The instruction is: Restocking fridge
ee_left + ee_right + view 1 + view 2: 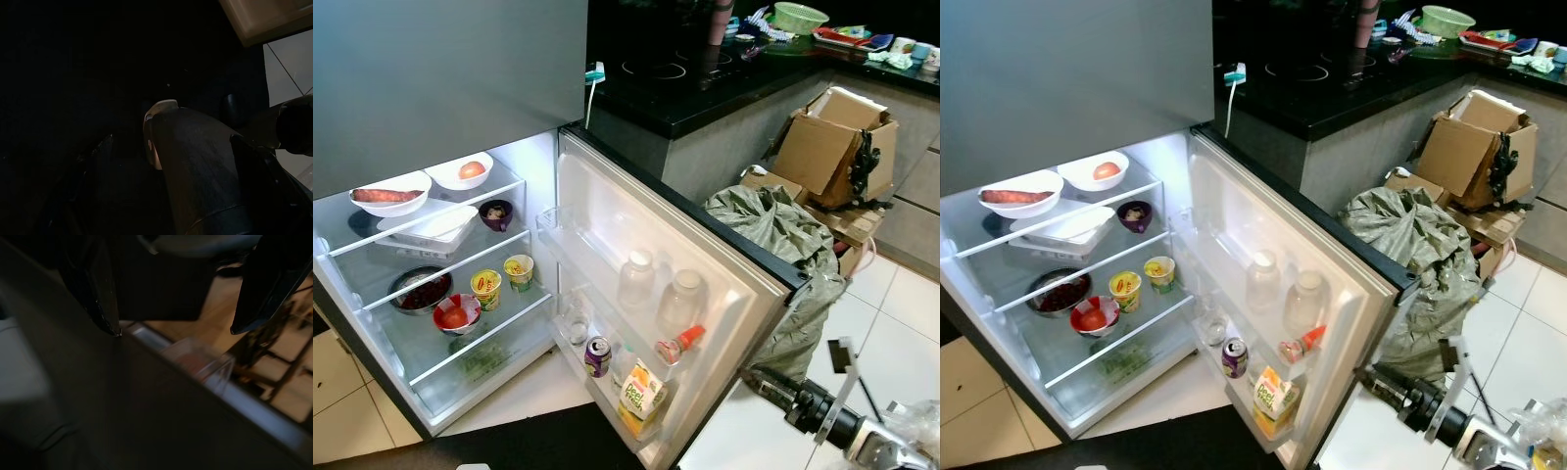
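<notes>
I see a green bag [783,245] and cardboard boxes [837,147] on the white tile floor [901,323] just beyond the open fridge door [646,255], under a black counter [705,78]. The lit fridge [440,245] holds bowls, cups and a tray on glass shelves; the door racks carry bottles, a can [597,355] and a juice carton [641,397]. My right gripper [173,325] hovers with fingers spread, holding nothing, near the door's outer edge. I cannot tell the left gripper's state.

Fridge [372,284] open, lit.
Door [705,264] swung wide; bowls and cups on shelves, bottles, can, juice carton [641,397] in door racks.
</notes>
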Tool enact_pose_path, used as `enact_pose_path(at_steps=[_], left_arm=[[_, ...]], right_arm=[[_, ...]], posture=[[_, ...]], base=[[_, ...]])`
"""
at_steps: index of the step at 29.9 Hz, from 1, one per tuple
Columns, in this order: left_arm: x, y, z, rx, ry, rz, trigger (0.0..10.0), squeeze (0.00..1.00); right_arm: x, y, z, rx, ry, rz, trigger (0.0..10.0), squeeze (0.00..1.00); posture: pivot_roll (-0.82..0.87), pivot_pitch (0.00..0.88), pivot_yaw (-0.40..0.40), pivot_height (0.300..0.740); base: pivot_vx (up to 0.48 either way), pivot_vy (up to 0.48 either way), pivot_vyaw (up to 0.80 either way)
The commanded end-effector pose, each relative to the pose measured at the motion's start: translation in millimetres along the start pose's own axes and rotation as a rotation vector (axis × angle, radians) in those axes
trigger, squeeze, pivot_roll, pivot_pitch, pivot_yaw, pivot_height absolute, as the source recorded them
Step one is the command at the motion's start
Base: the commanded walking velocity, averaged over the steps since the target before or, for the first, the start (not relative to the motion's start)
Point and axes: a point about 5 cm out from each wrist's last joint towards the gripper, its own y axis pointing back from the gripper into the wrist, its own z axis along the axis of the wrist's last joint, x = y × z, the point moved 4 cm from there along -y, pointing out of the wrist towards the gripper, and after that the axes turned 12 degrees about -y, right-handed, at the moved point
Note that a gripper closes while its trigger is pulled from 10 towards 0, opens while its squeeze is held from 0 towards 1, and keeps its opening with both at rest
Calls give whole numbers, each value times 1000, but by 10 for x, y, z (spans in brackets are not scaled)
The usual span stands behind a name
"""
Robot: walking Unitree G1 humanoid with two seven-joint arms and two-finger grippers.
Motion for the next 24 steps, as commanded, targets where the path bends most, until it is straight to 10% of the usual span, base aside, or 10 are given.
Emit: enact_pose_path(at_steps=[1,14,24], left_arm=[[-71,17,-132,47,-4,-26,10000,0],[-97,16,-143,47,2,-32,10000,0],[-116,15,-151,48,3,-39,10000,0]], right_arm=[[86,-101,-2,35,22,68,10000,0],[140,115,-485,276,-68,125,10000,0],[-383,749,-930,488,-44,-417,10000,0]], posture=[[-66,13,-59,740],[-71,19,-69,740],[-74,21,-68,740]], base=[[0,0,0],[0,0,0],[0,0,0]])
